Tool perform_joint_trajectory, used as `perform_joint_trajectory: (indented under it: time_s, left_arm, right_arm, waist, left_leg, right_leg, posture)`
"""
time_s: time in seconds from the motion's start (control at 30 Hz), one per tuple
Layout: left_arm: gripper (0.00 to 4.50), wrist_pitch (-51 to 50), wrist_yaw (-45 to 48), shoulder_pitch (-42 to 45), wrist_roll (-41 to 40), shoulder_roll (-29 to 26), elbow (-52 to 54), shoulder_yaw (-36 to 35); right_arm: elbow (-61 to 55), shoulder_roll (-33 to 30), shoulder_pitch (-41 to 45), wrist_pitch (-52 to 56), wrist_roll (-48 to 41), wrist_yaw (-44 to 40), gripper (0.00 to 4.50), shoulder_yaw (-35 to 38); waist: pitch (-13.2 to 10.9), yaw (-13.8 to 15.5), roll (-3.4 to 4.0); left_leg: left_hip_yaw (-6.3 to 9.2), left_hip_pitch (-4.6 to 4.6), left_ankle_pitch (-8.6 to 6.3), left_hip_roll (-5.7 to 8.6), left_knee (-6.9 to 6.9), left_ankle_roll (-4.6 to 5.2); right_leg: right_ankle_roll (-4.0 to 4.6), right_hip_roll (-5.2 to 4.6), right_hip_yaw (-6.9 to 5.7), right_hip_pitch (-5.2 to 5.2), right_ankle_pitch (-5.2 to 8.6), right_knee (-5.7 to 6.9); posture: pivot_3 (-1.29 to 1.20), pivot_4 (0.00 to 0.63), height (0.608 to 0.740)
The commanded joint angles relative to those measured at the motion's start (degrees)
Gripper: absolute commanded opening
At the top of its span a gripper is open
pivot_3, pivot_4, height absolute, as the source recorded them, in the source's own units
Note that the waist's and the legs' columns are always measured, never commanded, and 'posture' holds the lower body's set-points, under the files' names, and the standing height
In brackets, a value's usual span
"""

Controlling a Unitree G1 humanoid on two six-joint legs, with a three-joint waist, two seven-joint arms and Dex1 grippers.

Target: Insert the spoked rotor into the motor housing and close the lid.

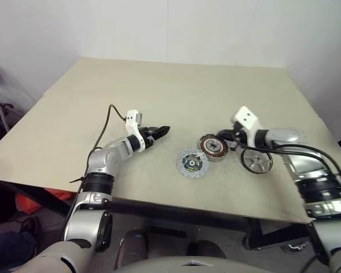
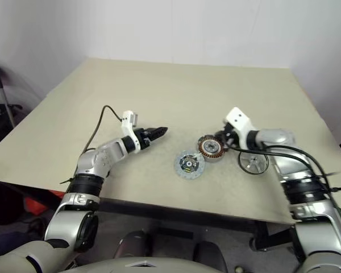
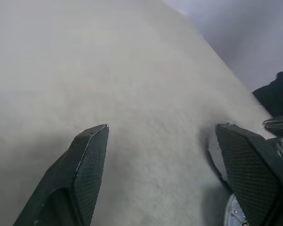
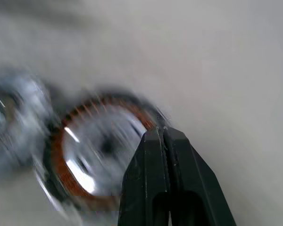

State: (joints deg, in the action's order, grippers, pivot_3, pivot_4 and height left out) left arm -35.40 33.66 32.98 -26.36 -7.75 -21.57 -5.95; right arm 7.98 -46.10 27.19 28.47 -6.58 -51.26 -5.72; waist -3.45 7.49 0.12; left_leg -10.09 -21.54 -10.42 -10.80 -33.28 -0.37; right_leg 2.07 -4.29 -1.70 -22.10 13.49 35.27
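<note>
My left pincer (image 1: 163, 131) hovering apart left of centre, my right pincer (image 1: 220, 136) pressing together beside the motor housing (image 1: 213, 147), lid (image 1: 191, 164) lying below-left, spoked rotor (image 1: 257, 161) sitting right on the bench (image 1: 176, 85)

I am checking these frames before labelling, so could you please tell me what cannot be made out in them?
- Spoked rotor: partly covered by the right arm and its cables in the eye views.
- Motor housing: motion-blurred in the right wrist view; the shut right claw covers its edge.
- Lid: its small centre parts are too tiny to read in the eye views.
</note>
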Motion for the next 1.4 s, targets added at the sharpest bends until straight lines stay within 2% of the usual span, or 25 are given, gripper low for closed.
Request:
perform_joint_trajectory:
  time_s: [0.03,0.2,0.33,0.4,0.53,0.67,0.8,0.9,1.13,1.4]
  left_arm:
    - [3.8,1.48,0.72,-1.3,0.28,-0.98,4.7,0.49]
    - [3.8,1.15,0.5,-3.48,-0.22,-2.13,8.33,0.06]
    - [3.8,1.08,0.51,-3.8,-0.13,-2.63,8.32,0.0]
    - [3.8,0.98,0.44,-3.74,-0.2,-2.55,7.78,0.0]
    - [3.8,2.13,0.29,-3.65,0.94,-1.83,4.78,0.62]
    - [3.8,2.71,0.62,-4.02,1.82,-1.34,4.24,1.67]
    - [3.8,3.28,0.62,-4.42,2.48,-1.36,3.86,1.82]
    - [3.8,3.31,0.73,-4.8,2.65,-1.56,4.21,1.69]
    - [3.8,3.33,0.64,-5.71,2.98,-1.93,5.16,1.84]
    - [3.8,3.56,0.51,-6.05,3.53,-2.35,4.12,1.76]
  right_arm:
    - [1.99,-5.29,-0.75,-2.16,3.14,2.51,0.06,4.27]
    - [4.46,-11.46,-6.16,-1.85,3.05,2.46,0.06,9.39]
    - [4.67,-14.77,-12.18,-1.7,2.18,2.1,1.32,13.5]
    - [4.33,-14.39,-14.06,-0.18,-1.97,0.16,1.95,18.24]
    - [8.25,-11.57,-15.99,6.02,-10.35,-3.52,1.95,25.13]
    - [13.97,-8.28,-18.07,9.31,-13.71,-4.05,1.95,28.07]
    - [19.27,-3.52,-16.97,17.72,-23.31,-5.31,1.95,35.56]
    - [23.87,-2.35,-16.86,17.41,-23.88,-4.57,1.95,36.49]
    - [32.88,-2.26,-13.61,16.25,-24.81,-4.66,1.95,37.58]
    - [36.6,-1.59,-11.54,14.12,-24.21,-12.55,1.95,33.63]
  waist:
    - [0.0,-0.08,0.0]
    - [-0.01,-0.16,0.0]
    - [-0.01,-0.12,0.01]
    - [0.0,-0.21,0.04]
    - [0.03,-0.25,0.12]
    - [0.04,0.06,0.1]
    - [0.19,0.07,0.4]
    - [0.35,0.09,0.65]
    - [0.34,0.16,0.63]
    - [0.34,0.0,0.63]
  left_leg:
    - [0.0,0.02,0.0,0.0,0.0,0.0]
    - [-0.01,0.04,-0.05,-0.01,0.0,0.09]
    - [-0.01,0.07,-0.08,-0.01,0.0,0.15]
    - [-0.02,0.07,-0.09,0.0,-0.01,0.16]
    - [-0.05,0.16,-0.09,-0.01,-0.03,0.17]
    - [-0.02,0.33,-0.09,-0.05,-0.04,0.18]
    - [-0.04,0.29,-0.13,0.01,-0.1,0.25]
    - [-0.04,0.31,-0.13,0.0,-0.1,0.26]
    - [-0.04,0.35,-0.12,-0.01,-0.11,0.22]
    - [-0.02,0.48,-0.13,-0.08,-0.1,0.23]
  right_leg:
    - [0.0,0.0,0.0,0.0,0.0,0.0]
    - [0.0,0.01,0.0,0.01,0.0,0.02]
    - [-0.01,0.01,-0.01,0.06,0.01,-0.05]
    - [-0.01,0.01,-0.01,0.06,0.01,-0.05]
    - [-0.02,0.01,0.01,0.12,0.01,-0.02]
    - [-0.01,0.02,-0.1,0.39,0.01,-0.07]
    - [-0.01,-0.02,-0.09,0.37,0.01,-0.07]
    - [-0.01,-0.02,-0.1,0.37,0.01,-0.07]
    - [-0.02,-0.03,-0.14,0.46,0.02,-0.09]
    - [-0.04,-0.05,-0.36,0.74,0.02,-0.31]
  posture:
    - [0.0,0.0,0.74]
    - [0.0,0.0,0.74]
    - [0.0,0.0,0.74]
    - [0.0,0.0,0.74]
    - [0.0,0.0,0.74]
    - [0.0,0.0,0.74]
    - [0.0,0.0,0.74]
    - [0.0,0.0,0.74]
    - [0.0,0.0,0.74]
    - [0.0,0.0,0.74]
